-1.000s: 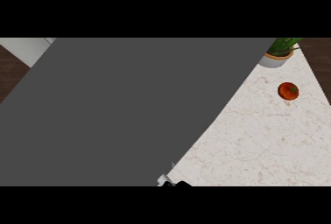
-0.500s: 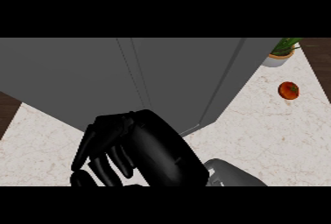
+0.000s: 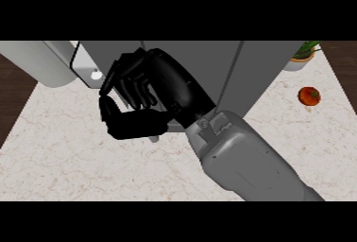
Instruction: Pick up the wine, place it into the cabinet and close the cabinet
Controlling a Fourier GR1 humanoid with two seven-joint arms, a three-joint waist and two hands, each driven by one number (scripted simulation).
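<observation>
The grey cabinet (image 3: 209, 61) stands at the back of the counter. My right hand (image 3: 167, 87) is raised in front of its left half, and the grey forearm (image 3: 244, 160) comes in from the lower right. The fingers (image 3: 129, 90) are bent and the thumb (image 3: 132, 124) is set below them, with nothing seen in the hand. Left of the hand a pale, dark-edged appliance stands beside the cabinet. A light grey, round-based object (image 3: 42, 61) stands at the far left. No wine bottle shows anywhere. My left hand is out of view.
A red-orange fruit (image 3: 309, 96) lies on the pale marble counter (image 3: 77, 160) at the right. A potted plant (image 3: 303, 56) stands at the back right corner. Dark wooden floor shows beyond the counter's left and right edges.
The right hand has risen from the lower middle up against the cabinet's front. The cabinet now sits higher and smaller in view, and a pale appliance and a light grey object show at its left.
</observation>
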